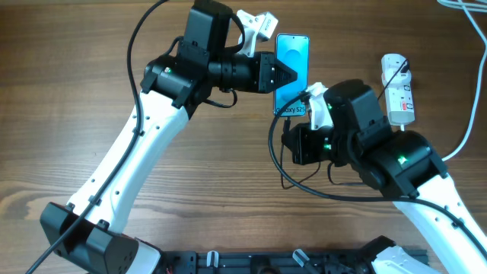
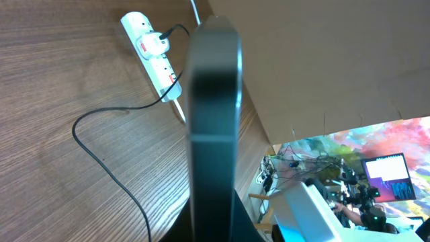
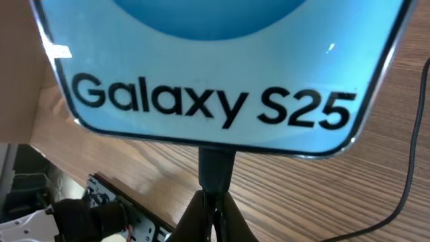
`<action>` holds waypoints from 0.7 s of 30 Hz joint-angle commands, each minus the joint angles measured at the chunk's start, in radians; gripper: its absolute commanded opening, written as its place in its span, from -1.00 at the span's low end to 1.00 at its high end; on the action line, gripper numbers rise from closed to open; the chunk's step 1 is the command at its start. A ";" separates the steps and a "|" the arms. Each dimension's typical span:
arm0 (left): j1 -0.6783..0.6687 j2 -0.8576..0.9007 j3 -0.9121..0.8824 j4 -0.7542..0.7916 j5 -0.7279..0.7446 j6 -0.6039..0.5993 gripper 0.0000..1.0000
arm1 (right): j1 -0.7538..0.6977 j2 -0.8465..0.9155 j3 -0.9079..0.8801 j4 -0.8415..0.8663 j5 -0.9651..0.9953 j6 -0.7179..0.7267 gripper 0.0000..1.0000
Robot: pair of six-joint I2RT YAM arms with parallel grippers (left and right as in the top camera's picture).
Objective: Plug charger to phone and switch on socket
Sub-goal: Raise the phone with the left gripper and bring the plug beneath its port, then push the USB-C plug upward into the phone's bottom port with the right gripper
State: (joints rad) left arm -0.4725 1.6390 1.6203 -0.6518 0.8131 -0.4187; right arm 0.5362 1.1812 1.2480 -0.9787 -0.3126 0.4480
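Note:
My left gripper (image 1: pixel 295 76) is shut on the phone (image 1: pixel 293 52) and holds it above the table, cyan screen up. In the left wrist view the phone (image 2: pixel 215 114) shows edge-on as a dark bar between my jaws (image 2: pixel 215 228). My right gripper (image 1: pixel 308 104) is shut on the charger's dark connector (image 3: pixel 216 168). The connector's tip meets the phone's bottom edge, under the black "Galaxy S25" lettering (image 3: pixel 215 101). I cannot tell how deep it sits. The thin black cable (image 1: pixel 274 156) loops over the table. The white socket (image 1: pixel 397 87) lies at the right, a plug in it, and also shows in the left wrist view (image 2: pixel 153 57).
A thick white cord (image 1: pixel 466 27) runs from the socket toward the table's right edge. A black rail (image 1: pixel 289 262) lines the front edge. The charger cable (image 2: pixel 111 161) lies loose on the wood between the socket and my arms. A brown board (image 2: pixel 316 60) stands at the table's right side.

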 commanded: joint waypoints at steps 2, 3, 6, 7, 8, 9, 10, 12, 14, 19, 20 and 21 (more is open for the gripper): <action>-0.003 -0.008 0.010 0.004 0.026 0.049 -0.92 | 0.004 0.003 0.014 0.008 -0.002 0.008 -0.91; -0.003 -0.008 0.010 0.005 0.026 0.049 -0.92 | 0.004 0.003 0.014 0.006 -0.002 0.008 -0.91; -0.003 -0.008 0.010 0.005 0.021 0.050 -0.92 | 0.004 0.003 0.014 0.005 -0.007 0.007 -0.91; -0.003 -0.008 0.010 0.005 0.018 0.050 -0.92 | 0.004 0.003 0.014 0.006 -0.014 0.006 -0.91; -0.003 -0.008 0.010 0.005 0.014 0.050 -0.92 | 0.004 0.003 0.014 0.007 -0.023 0.002 -0.91; -0.003 -0.008 0.010 0.005 0.011 0.050 -0.92 | 0.004 0.003 0.014 0.008 -0.025 0.000 -0.91; -0.003 -0.008 0.010 0.005 0.008 0.050 -0.92 | 0.004 0.003 0.014 0.008 -0.024 0.000 -0.91; -0.003 -0.008 0.010 0.005 0.004 0.053 -0.92 | 0.004 0.003 0.014 0.009 -0.024 -0.003 -0.91; -0.003 -0.008 0.010 0.004 0.004 0.053 -0.92 | 0.004 0.003 0.014 0.011 -0.024 -0.003 -0.91; -0.003 -0.008 0.010 -0.004 -0.006 0.079 -0.92 | 0.004 0.003 0.014 0.014 -0.024 -0.027 -0.91; -0.003 -0.008 0.010 -0.010 -0.016 0.078 -0.92 | 0.004 0.003 0.014 0.013 -0.023 -0.030 -0.91; -0.003 -0.008 0.010 -0.016 -0.021 0.079 -0.92 | 0.004 0.003 0.014 0.013 -0.024 -0.029 -0.91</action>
State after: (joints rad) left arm -0.4725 1.6390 1.6203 -0.6586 0.8066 -0.3782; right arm 0.5362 1.1816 1.2480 -0.9684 -0.3172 0.4431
